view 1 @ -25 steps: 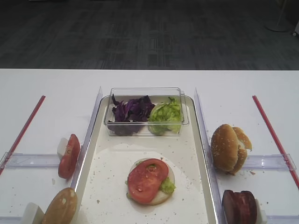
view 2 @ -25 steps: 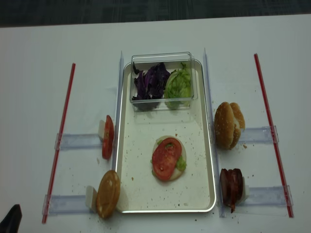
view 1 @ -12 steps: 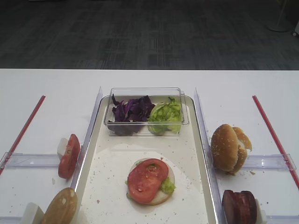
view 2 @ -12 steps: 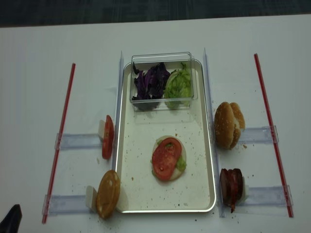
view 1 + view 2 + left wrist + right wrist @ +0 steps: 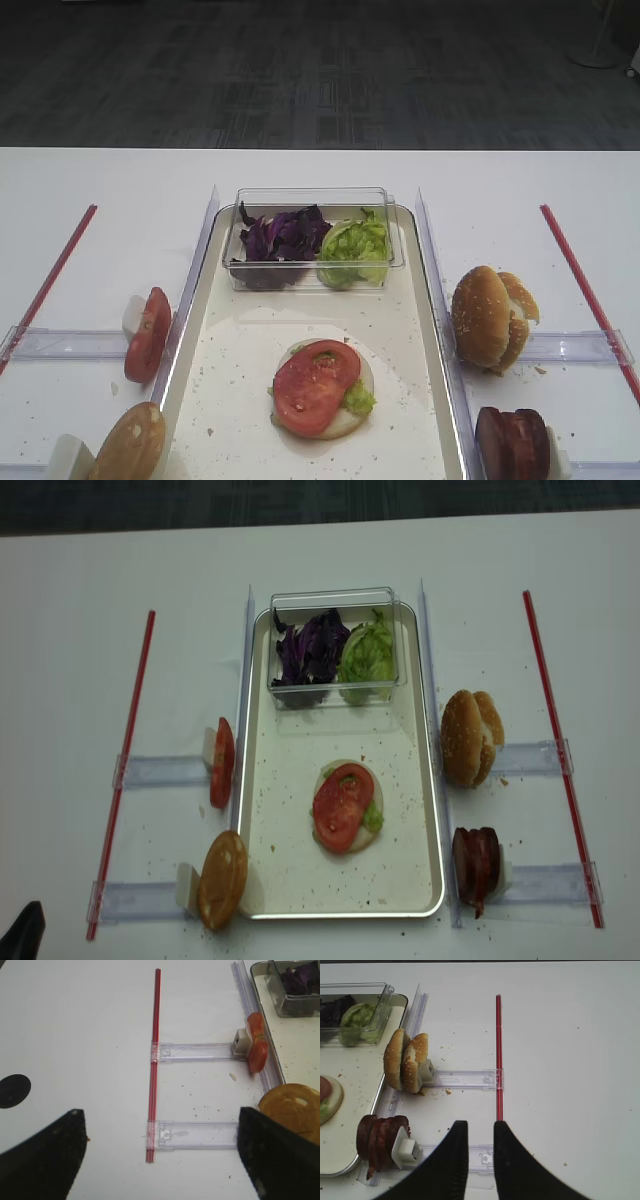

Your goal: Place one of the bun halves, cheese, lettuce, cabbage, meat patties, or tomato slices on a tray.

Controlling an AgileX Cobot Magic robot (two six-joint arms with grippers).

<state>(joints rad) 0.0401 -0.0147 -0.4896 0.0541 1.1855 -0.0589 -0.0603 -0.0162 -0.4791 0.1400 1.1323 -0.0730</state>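
The meat patties [image 5: 380, 1142] stand on edge in a clear holder just outside the right rim of the tray [image 5: 440, 330], nearest the right gripper [image 5: 477, 1132], and they look like the likely next thing to go on the stack. That gripper hangs above bare table beside them with its fingers pressed nearly together and nothing between them; the left gripper [image 5: 160, 1150] is spread as wide as it goes, also holding nothing, over its own side near the browned bun half [image 5: 295, 1110] and the upright tomato slices [image 5: 256, 1045]. To do this well, I would open the right fingers first, come in from the outer side and take one patty across its flat faces, since the white stop block [image 5: 407, 1150] and the tray rim crowd the other sides. On the tray a bun base with lettuce and two tomato slices [image 5: 315, 385] lies in the middle with bare metal all round. Farther back, the clear tub [image 5: 312, 195] of cabbage [image 5: 280, 235] and lettuce [image 5: 355, 245] fills the tray's far end.
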